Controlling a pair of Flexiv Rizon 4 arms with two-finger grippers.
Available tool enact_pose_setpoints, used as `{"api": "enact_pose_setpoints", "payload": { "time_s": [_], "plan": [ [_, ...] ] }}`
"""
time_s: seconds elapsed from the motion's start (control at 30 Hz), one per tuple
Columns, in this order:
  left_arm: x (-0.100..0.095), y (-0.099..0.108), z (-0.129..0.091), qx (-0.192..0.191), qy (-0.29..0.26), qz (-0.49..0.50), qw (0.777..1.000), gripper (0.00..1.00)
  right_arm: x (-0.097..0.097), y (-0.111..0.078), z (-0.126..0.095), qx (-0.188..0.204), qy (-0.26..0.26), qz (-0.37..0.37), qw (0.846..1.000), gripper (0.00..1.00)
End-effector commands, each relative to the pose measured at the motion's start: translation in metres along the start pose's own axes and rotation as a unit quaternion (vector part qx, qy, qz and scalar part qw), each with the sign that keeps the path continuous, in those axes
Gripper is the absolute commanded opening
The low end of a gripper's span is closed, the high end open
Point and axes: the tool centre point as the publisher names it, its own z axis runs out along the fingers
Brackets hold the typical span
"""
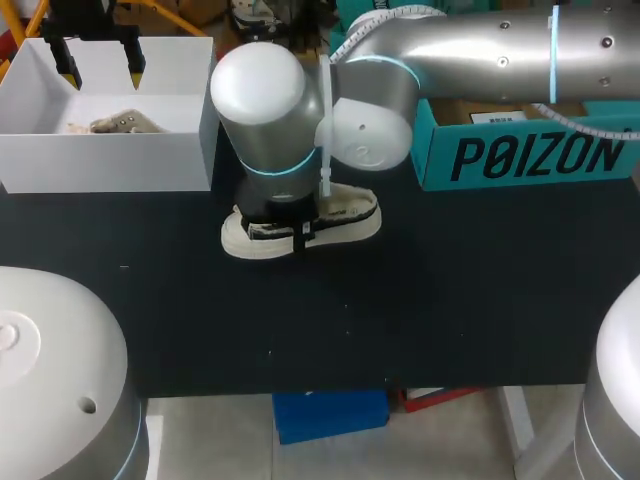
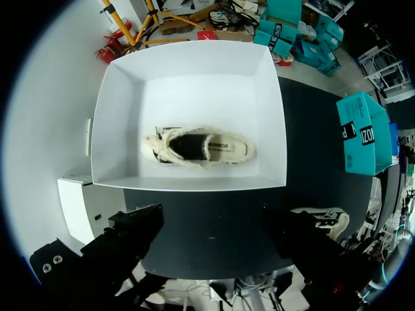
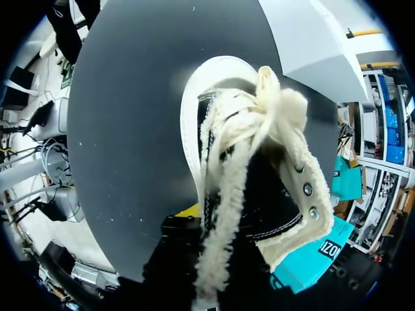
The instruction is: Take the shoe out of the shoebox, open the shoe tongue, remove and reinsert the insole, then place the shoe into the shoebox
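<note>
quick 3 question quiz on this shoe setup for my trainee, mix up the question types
1. True or false: the white shoebox is empty.
2. Which arm reaches over the shoe on the table? A) left B) right C) neither
3. Fill in: the left gripper hovers above the ____, fingers open.

Key
1. False: a shoe lies in it.
2. B, the right arm.
3. white shoebox
</note>
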Motion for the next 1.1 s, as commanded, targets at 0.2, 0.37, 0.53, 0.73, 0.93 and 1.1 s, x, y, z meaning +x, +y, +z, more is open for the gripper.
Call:
{"api": "enact_pose_setpoints", "payload": {
  "time_s": [0.2, 0.37, 0.53, 0.73, 0.93, 1.1],
  "plan": [
    [0.0, 0.0, 0.0, -0.001, -0.001, -0.001, 1.0, 1.0, 0.013, -0.004, 0.025, -0.008, 0.019, -0.005, 1.0, 0.0],
    [0.0, 0.0, 0.0, -0.001, -0.001, -0.001, 1.0, 1.0, 0.02, -0.006, 0.04, -0.016, 0.018, -0.01, 1.0, 0.0],
    [0.0, 0.0, 0.0, -0.001, -0.001, -0.001, 1.0, 1.0, 0.022, -0.011, 0.049, -0.021, 0.014, -0.011, 1.0, 0.0],
    [0.0, 0.0, 0.0, -0.001, -0.001, -0.001, 1.0, 1.0, 0.024, -0.017, 0.054, -0.025, 0.014, -0.01, 1.0, 0.0],
    [0.0, 0.0, 0.0, -0.001, -0.001, -0.001, 1.0, 1.0, 0.024, -0.02, 0.046, -0.032, 0.015, -0.009, 0.999, 1.0],
    [0.0, 0.0, 0.0, -0.001, -0.001, -0.001, 1.0, 1.0, 0.019, -0.028, 0.025, -0.028, 0.017, -0.008, 0.999, 1.0]
  ]
}}
